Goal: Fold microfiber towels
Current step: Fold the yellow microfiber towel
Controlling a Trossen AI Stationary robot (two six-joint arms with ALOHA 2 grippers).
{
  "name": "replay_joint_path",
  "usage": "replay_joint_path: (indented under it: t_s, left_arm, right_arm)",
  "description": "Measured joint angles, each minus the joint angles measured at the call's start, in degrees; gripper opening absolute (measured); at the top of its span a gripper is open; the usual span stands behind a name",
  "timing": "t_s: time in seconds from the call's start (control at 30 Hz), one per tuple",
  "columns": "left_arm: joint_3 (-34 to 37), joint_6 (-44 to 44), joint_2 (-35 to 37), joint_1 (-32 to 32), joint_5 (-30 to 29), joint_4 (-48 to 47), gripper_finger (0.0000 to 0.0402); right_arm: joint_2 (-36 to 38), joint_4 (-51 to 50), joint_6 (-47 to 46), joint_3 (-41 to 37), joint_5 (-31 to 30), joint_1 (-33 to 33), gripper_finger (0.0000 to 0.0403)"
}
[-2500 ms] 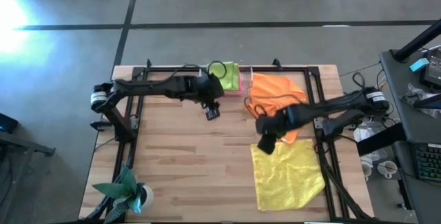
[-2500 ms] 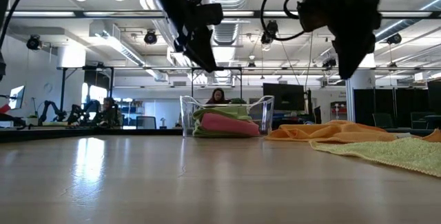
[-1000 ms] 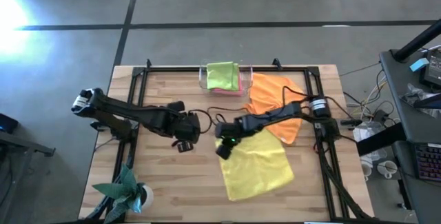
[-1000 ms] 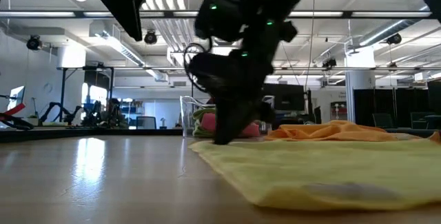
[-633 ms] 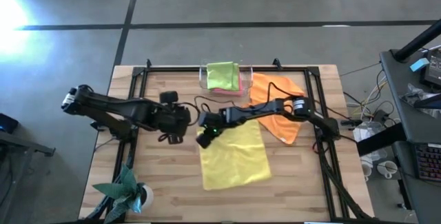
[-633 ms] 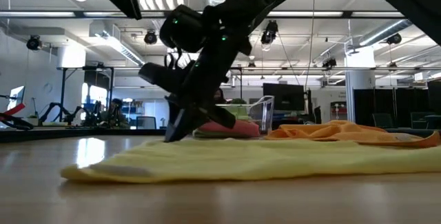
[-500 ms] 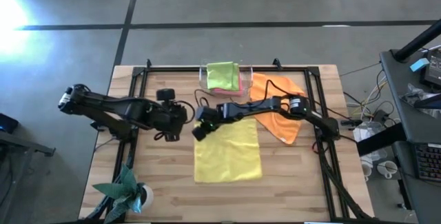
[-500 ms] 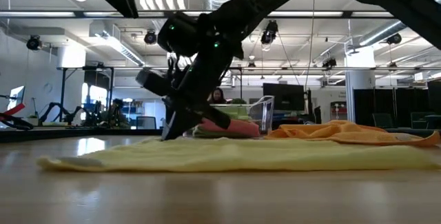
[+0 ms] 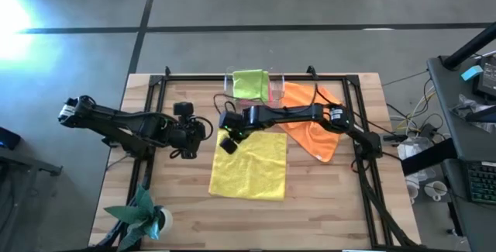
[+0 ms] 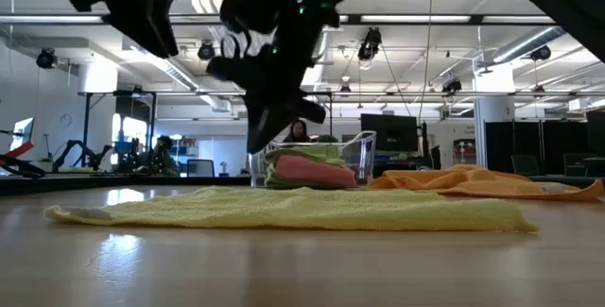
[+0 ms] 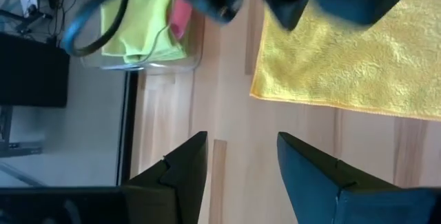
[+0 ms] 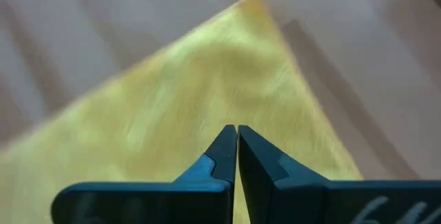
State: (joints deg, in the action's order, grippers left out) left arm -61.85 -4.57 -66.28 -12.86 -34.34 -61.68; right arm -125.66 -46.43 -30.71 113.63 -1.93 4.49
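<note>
A yellow towel (image 9: 249, 167) lies spread flat on the middle of the table (image 9: 178, 182); the low view shows it lying flat (image 10: 312, 210). My right gripper (image 9: 227, 145) hangs shut just above the towel's far left corner (image 12: 251, 3), clear of the cloth (image 10: 257, 142). My left gripper (image 9: 198, 132) stands open to the left of the towel, raised off the table, with bare wood between its fingers (image 11: 241, 162). An orange towel (image 9: 314, 116) lies crumpled at the far right. Folded green (image 9: 249, 84) and pink (image 10: 307, 168) towels rest in the clear tray (image 10: 364, 156).
The clear tray (image 9: 229, 91) stands at the middle of the far edge. A potted plant (image 9: 143, 215) sits at the near left corner. A black frame (image 9: 155, 89) runs around the tabletop. Bare wood shows left of and in front of the yellow towel.
My right gripper, shut, has gone toward the table's left and far edges, dragging the yellow towel from the near right to the middle, then risen off it. The towel now lies flat. My left gripper has drawn back toward the left edge and rolled.
</note>
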Motion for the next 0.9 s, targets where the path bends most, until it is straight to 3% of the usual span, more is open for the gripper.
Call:
replay_joint_path:
  t_s: [0.17, 0.33, 0.63, 0.9]
  left_arm:
    - [1.07, 0.90, -0.53, 0.08, 1.13, 4.82, 0.0160]
    - [2.27, 0.45, -0.66, 0.11, 4.67, 9.32, 0.0160]
    - [3.83, -1.06, -2.32, -0.11, 17.61, 11.31, 0.0160]
    - [3.72, -4.82, -7.33, -2.51, 24.68, 12.19, 0.0160]
  right_arm:
    - [5.17, -5.49, 6.51, -2.15, -2.00, -4.18, 0.0008]
    - [12.73, -6.05, 8.08, -10.71, -4.14, -7.53, 0.0008]
    - [31.14, 3.47, 3.22, -34.42, -4.12, -13.73, 0.0009]
    - [40.12, 8.39, -1.70, -46.15, -4.12, -19.93, 0.0009]
